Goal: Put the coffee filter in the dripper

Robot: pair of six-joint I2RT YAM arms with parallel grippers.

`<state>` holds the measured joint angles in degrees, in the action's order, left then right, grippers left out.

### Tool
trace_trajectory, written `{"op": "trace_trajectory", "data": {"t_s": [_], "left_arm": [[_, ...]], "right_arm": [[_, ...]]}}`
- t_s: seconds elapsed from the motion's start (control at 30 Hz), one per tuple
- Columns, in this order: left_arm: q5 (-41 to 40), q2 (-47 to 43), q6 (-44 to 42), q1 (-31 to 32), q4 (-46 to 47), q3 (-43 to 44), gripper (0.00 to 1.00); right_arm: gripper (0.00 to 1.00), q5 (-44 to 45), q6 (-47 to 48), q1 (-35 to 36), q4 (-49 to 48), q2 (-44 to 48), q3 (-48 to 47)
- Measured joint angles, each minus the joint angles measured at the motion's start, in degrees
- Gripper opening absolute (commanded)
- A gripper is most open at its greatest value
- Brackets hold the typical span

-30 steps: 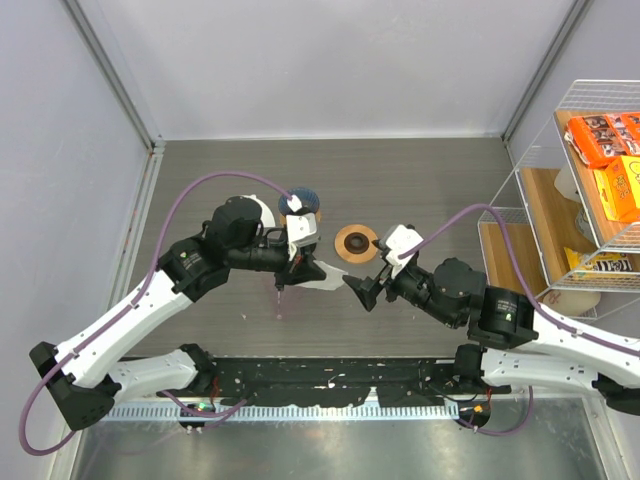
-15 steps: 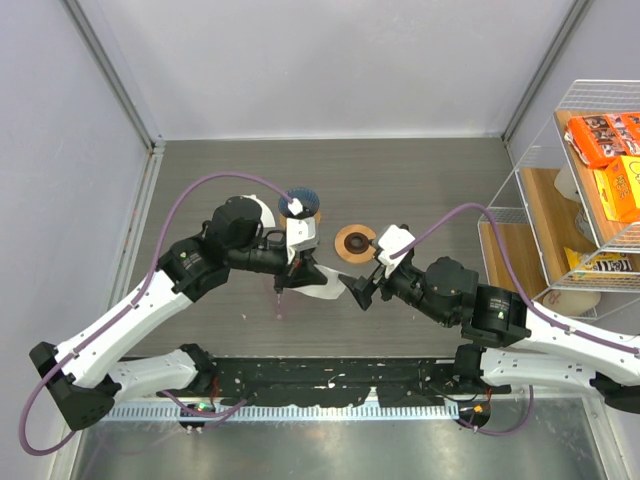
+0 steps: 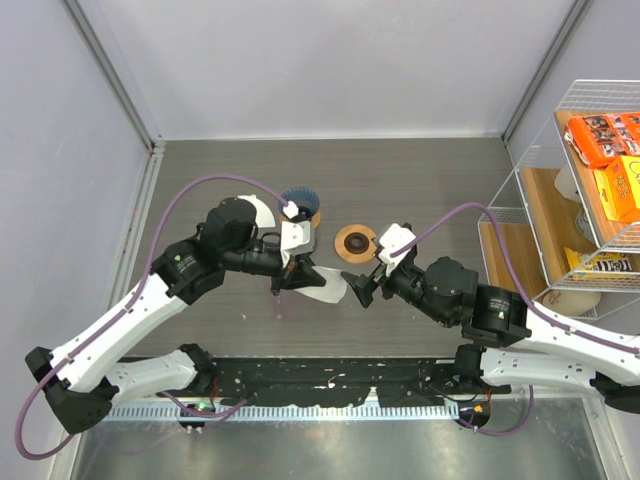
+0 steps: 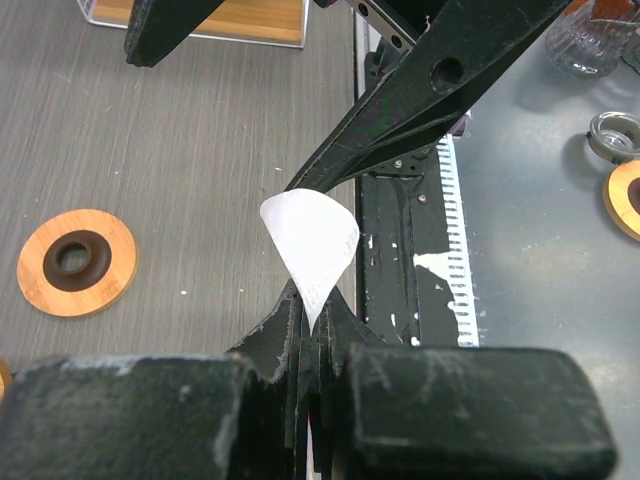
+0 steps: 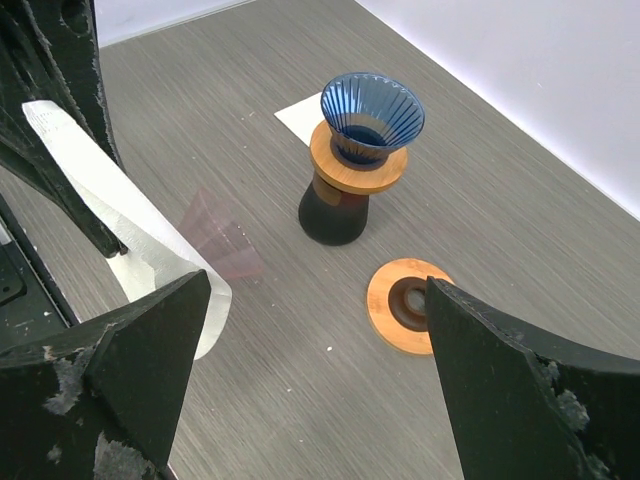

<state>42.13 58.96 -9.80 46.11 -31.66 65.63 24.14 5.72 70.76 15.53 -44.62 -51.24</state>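
**Filter held above the table, dripper unfilled**

The left gripper (image 4: pixel 312 312) is clamped on the pointed end of the filter (image 4: pixel 310 235), which fans upward from the closed fingers with its curved edge uppermost in the left wrist view. The right gripper (image 3: pixel 358 290) faces it with its jaws spread wide. One finger's tip lies at the filter's curved edge; whether it touches cannot be told. The dripper (image 5: pixel 372 115) stands upright, seated in a ring (image 5: pixel 358 172) atop a dark stand (image 5: pixel 333 215), apart from the filter. A pink cone (image 5: pixel 225 240) lies on its side on the table (image 5: pixel 500 200), near a loose ring (image 5: pixel 408 303).
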Motion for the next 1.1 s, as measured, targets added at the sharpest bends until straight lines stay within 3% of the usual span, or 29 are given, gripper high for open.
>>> {"op": "trace_trajectory", "data": {"t_s": [0.3, 0.73, 1.1], "left_arm": [[1.49, -0.04, -1.62, 0.02, -0.42, 0.02, 0.00], [4.39, 2.27, -7.21, 0.02, -4.09, 0.22, 0.00], [5.53, 3.19, -10.16, 0.37, -6.14, 0.68, 0.00]], "right_arm": [[0.96, 0.00, 0.35, 0.00, 0.09, 0.00, 0.00], [1.00, -7.82, 1.49, 0.00, 1.55, 1.53, -0.46], [0.83, -11.45, 2.12, 0.00, 2.34, -0.76, -1.53]]}}
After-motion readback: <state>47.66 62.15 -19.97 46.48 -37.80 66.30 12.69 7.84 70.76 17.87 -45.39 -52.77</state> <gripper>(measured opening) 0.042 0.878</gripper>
